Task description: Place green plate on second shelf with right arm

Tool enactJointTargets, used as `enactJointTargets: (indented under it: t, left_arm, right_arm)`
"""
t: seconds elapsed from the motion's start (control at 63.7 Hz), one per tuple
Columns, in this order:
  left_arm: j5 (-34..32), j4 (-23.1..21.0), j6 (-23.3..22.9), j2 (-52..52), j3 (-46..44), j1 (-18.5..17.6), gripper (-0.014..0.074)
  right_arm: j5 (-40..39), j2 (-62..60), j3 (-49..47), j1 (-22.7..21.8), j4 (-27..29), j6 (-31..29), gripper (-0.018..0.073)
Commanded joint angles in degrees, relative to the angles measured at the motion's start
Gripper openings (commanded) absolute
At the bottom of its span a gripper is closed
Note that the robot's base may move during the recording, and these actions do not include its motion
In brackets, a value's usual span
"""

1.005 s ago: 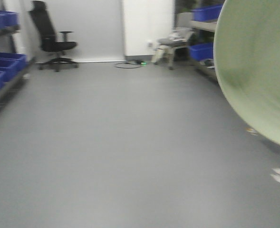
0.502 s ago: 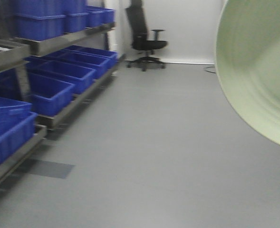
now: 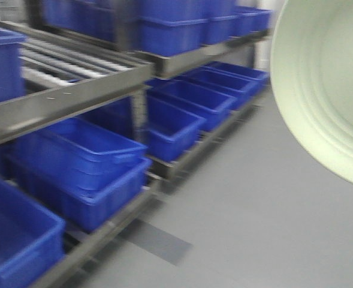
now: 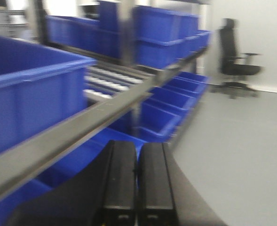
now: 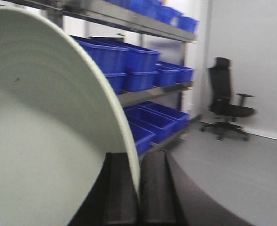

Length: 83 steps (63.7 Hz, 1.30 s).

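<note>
I see my right tool (image 5: 138,197) clamping the green plate (image 5: 44,132) at its rim — left tool (image 4: 137,179) closed, empty; the front view shows the plate's concave face.

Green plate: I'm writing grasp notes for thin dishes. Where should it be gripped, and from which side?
Grip the rim. The green plate is shallow and thin-edged, so one of the fingers goes on each face, coming in edge-on along its plane. The right gripper holds it this way now, with the plate standing nearly on edge.
</note>
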Motion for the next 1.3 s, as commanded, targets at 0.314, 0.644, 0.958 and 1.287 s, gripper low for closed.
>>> enactJointTargets:
  t: [0.314, 0.644, 0.958, 1.287]
  left_arm:
    - [-5.12, -0.18, -0.12, -1.0, 2.27, -0.16, 0.013]
    - [-5.12, -0.18, -0.12, -1.0, 2.27, -0.16, 0.013]
    - [-5.12, -0.18, -0.12, -1.0, 2.27, -0.16, 0.013]
    - [-5.12, -0.18, -0.12, -1.0, 2.27, -0.16, 0.013]
  right_arm:
    - [-6.82, -1.03, -1.4, -0.39, 0.69, 0.48, 0.0056]
    - [-6.82, -1.03, -1.4, -0.39, 0.69, 0.48, 0.0056]
    - [-6.82, -1.03, -1.4, -0.39, 0.69, 0.48, 0.0056]
    - [-6.82, -1.03, -1.4, -0.39, 0.69, 0.48, 0.0056]
